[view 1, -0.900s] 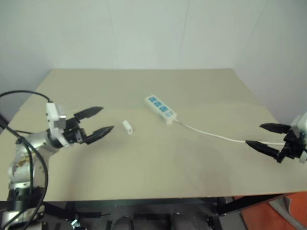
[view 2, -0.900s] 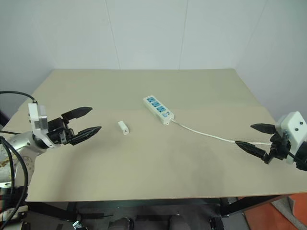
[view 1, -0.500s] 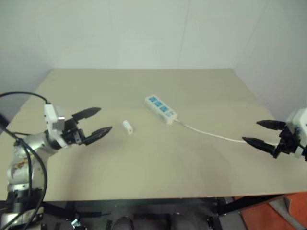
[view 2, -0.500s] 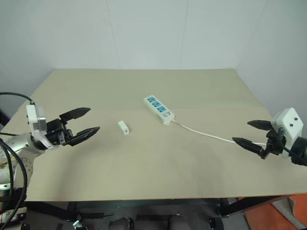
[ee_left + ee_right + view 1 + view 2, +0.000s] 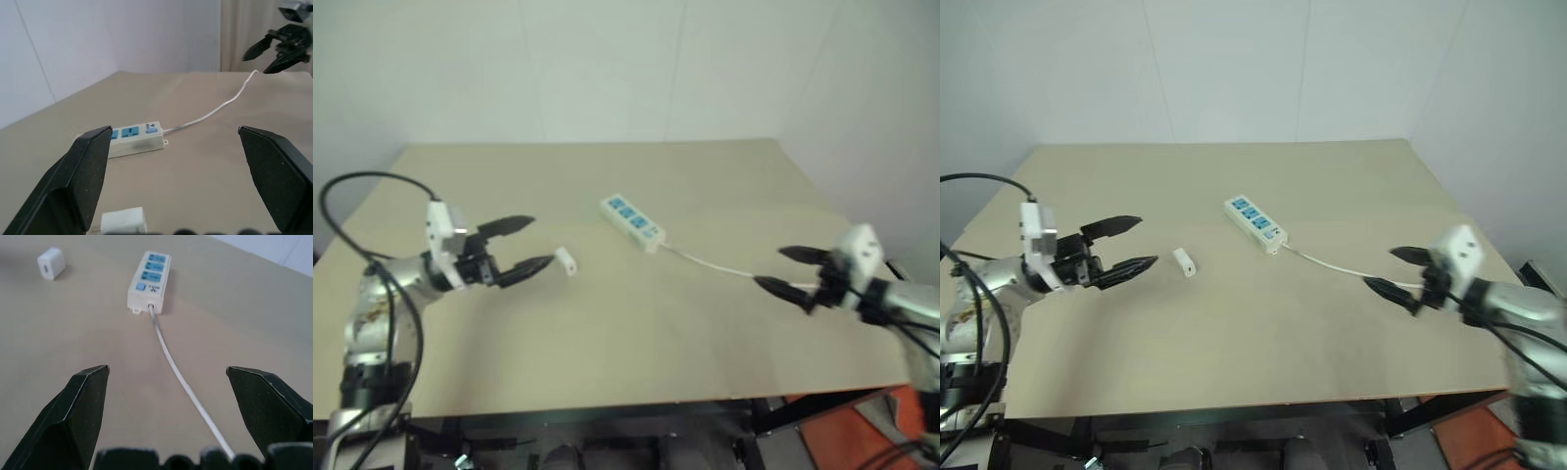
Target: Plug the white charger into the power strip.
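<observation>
Beige table point(image 5: 1234, 333) under white walls carries the strip point(image 5: 1254, 224) near its middle, cord point(image 5: 1342, 267) trailing toward the right gripper point(image 5: 1394, 271), whose jaws are spread wide with the cord apparently running between and below them. Left gripper point(image 5: 1130, 245) also has its jaws spread, empty; the charger point(image 5: 1184, 262) lies just ahead of its tips, apart from the strip

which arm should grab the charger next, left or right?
Left. The left hand is open, right beside the small white plastic charger block lying on the tan table. The right hand, also open, hovers over the thin white cord, beyond the white power strip.
</observation>
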{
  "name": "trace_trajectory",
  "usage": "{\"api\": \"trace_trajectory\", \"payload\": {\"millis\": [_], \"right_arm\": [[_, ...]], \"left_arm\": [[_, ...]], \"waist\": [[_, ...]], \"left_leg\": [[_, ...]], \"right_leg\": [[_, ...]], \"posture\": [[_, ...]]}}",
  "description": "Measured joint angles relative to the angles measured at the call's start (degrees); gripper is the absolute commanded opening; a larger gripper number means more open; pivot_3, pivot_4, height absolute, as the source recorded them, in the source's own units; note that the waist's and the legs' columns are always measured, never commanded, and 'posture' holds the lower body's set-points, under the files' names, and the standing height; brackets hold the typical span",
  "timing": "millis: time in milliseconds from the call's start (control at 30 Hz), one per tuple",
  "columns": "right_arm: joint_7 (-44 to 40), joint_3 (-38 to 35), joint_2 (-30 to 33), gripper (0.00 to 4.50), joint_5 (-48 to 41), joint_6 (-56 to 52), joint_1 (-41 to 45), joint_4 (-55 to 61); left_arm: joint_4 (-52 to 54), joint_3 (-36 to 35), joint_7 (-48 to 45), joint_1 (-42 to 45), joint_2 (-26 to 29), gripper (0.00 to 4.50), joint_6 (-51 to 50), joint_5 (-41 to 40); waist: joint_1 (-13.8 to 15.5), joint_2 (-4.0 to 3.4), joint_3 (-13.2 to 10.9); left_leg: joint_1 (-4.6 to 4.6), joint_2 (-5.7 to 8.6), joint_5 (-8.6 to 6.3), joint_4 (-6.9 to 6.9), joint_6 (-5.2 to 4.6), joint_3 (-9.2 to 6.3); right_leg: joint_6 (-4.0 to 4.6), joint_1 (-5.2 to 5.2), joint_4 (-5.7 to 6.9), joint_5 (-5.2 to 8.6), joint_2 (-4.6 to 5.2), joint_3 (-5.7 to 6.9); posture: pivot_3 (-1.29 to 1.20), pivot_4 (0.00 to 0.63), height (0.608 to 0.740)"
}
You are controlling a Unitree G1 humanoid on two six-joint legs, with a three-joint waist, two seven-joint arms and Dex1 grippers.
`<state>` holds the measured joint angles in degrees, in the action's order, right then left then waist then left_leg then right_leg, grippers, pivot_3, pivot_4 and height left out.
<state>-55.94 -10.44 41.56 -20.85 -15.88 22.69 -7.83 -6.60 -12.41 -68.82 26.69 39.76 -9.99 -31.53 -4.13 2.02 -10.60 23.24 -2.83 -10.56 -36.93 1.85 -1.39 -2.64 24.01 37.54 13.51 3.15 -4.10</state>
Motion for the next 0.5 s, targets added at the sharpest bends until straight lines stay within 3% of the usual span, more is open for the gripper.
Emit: {"api": "trace_trajectory", "payload": {"millis": [167,400,500], "right_arm": [[3.07,9.08,-9.05,4.5,8.54,6.91,13.95,-21.11],[7.02,12.67,-14.97,4.5,16.51,16.28,30.64,-49.73],[7.65,13.95,-15.31,3.89,19.32,17.87,32.85,-56.21]], "left_arm": [[-0.42,0.67,-0.14,1.19,1.06,4.49,0.04,1.34],[0.56,0.92,-0.23,0.4,1.78,4.49,0.02,2.33],[2.17,0.77,0.07,-1.34,2.17,4.5,-0.25,2.3]], "waist": [[0.16,-0.04,-0.03],[0.38,-0.05,-0.05],[0.29,-0.06,-0.05]], "left_leg": [[0.21,0.0,0.0,0.06,-0.01,-0.01],[0.32,0.05,0.0,0.06,0.0,0.0],[0.31,0.05,0.0,0.06,0.0,-0.01]], "right_leg": [[0.18,0.18,-0.02,-0.04,0.0,0.01],[0.36,0.16,-0.13,-0.19,0.09,0.06],[0.37,0.17,-0.13,-0.19,0.09,0.07]], "posture": [[0.0,0.15,0.74],[0.0,0.15,0.74],[0.0,0.15,0.74]]}}
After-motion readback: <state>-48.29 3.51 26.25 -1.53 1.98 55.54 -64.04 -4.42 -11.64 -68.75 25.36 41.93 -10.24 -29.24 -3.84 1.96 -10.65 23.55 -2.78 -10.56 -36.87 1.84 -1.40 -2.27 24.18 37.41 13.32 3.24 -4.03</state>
